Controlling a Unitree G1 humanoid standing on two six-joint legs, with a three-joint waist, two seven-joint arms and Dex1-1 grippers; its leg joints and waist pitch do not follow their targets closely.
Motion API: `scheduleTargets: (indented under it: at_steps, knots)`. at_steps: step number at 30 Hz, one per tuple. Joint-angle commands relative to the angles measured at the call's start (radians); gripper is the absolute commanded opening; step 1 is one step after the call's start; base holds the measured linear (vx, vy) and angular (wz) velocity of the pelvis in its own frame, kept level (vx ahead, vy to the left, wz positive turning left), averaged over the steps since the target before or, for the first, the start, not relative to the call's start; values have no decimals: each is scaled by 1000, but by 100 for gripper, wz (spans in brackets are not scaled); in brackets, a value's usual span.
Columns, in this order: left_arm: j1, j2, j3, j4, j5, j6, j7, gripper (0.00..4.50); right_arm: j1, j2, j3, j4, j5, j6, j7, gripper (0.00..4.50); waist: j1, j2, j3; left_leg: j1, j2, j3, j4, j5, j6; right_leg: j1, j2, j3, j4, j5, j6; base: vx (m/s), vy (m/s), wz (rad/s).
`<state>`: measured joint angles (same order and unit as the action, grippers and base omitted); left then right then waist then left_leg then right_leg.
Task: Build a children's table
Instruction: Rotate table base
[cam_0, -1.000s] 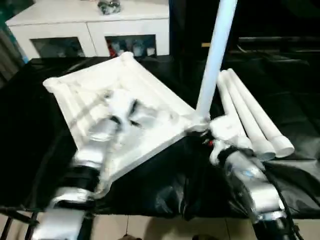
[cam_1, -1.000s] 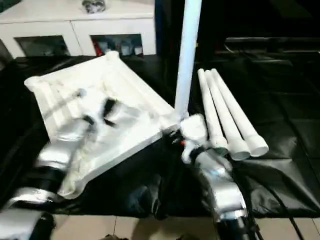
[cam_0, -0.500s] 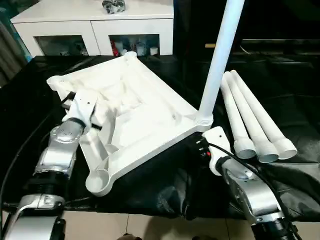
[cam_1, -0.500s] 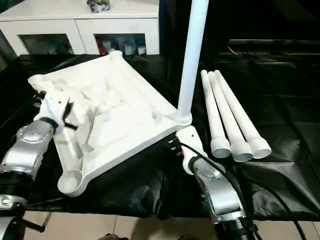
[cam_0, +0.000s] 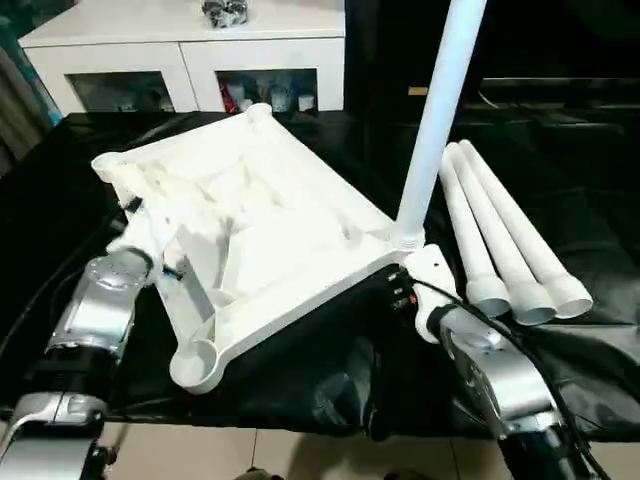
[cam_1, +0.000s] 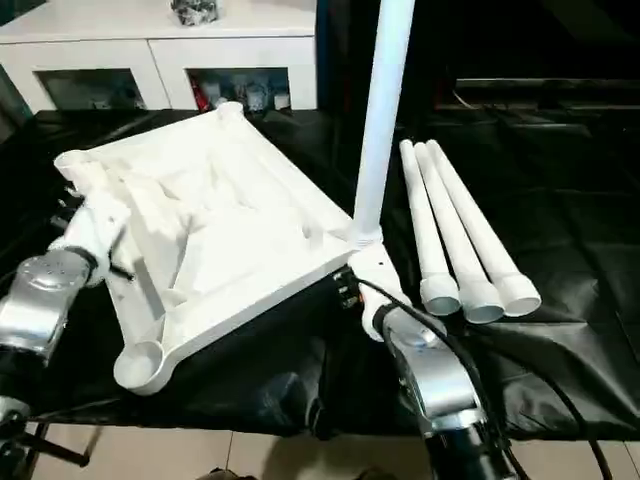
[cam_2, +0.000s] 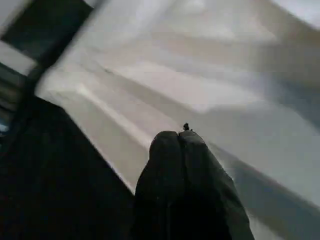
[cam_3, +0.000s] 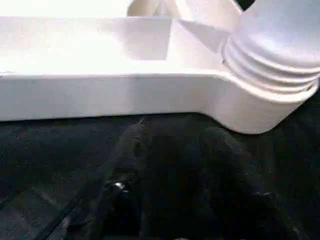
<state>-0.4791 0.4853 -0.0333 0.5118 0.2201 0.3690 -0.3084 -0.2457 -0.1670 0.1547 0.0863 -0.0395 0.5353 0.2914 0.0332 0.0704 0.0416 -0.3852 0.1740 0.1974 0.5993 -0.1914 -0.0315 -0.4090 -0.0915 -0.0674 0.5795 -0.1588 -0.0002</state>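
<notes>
The children's table lies in parts on a black cloth. Its white tabletop (cam_0: 270, 220) rests upside down, ribbed underside up, with round sockets at the corners. One white leg (cam_0: 440, 100) stands upright in the near right corner socket (cam_3: 270, 65). Three more legs (cam_0: 500, 230) lie side by side to the right. My left gripper (cam_0: 135, 228) sits at the tabletop's left rim, and in the left wrist view its fingertips (cam_2: 172, 140) press together with nothing between them. My right gripper (cam_0: 402, 287) is low on the cloth, just in front of the socket that holds the upright leg.
A white cabinet (cam_0: 190, 50) with glass doors stands behind the table, small things on top. The black cloth (cam_0: 560, 150) covers the whole work surface and bunches at the front edge. Tiled floor (cam_0: 300, 450) shows below that edge.
My left arm has drawn back from over the tabletop's middle to its left rim, and its gripper has shut. My right arm has stayed by the corner with the upright leg.
</notes>
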Motion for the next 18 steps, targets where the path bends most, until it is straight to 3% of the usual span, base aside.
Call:
scheduleTargets:
  at_steps: [1,3,5,8,11,16,18]
  knots:
    - [14,25,-31,-31,12,35,-68,0,-19,11,-13,19,7,-11,-1,150,2,5,-63,23,48,-35,-84,-260,-13,42,-55,41,-54,-215,-189,0,0,0]
    - [25,38,-56,-53,12,55,-120,0,-29,17,-15,34,19,-26,10,136,2,6,-64,26,48,-33,-83,-259,-15,39,-53,41,-54,-198,-194,0,0,0]
    - [65,96,-144,-137,16,95,-280,0,-55,23,-2,80,20,-76,25,126,2,12,-63,24,51,-36,-85,-259,-18,41,-56,41,-49,-181,-205,0,0,0]
    - [97,143,-207,-233,4,127,-398,0,-88,27,10,141,11,-102,26,98,1,13,-63,28,51,-33,-85,-257,-24,40,-55,41,-47,-161,-222,0,0,0]
    - [113,164,-238,-313,-24,132,-482,0,-113,33,4,184,13,-113,31,69,-2,10,-61,24,48,-33,-86,-255,-24,46,-55,41,-43,-155,-230,0,0,0]
    - [149,189,-282,-409,-84,109,-608,0,-132,31,0,221,12,-139,35,43,3,11,-61,31,49,-29,-84,-256,-24,40,-53,43,-45,-172,-232,0,0,0]
    - [164,191,-308,-446,-101,110,-653,0,-142,29,-2,242,12,-157,38,10,4,10,-60,29,49,-29,-86,-268,-29,42,-53,42,-45,-180,-229,0,0,0]
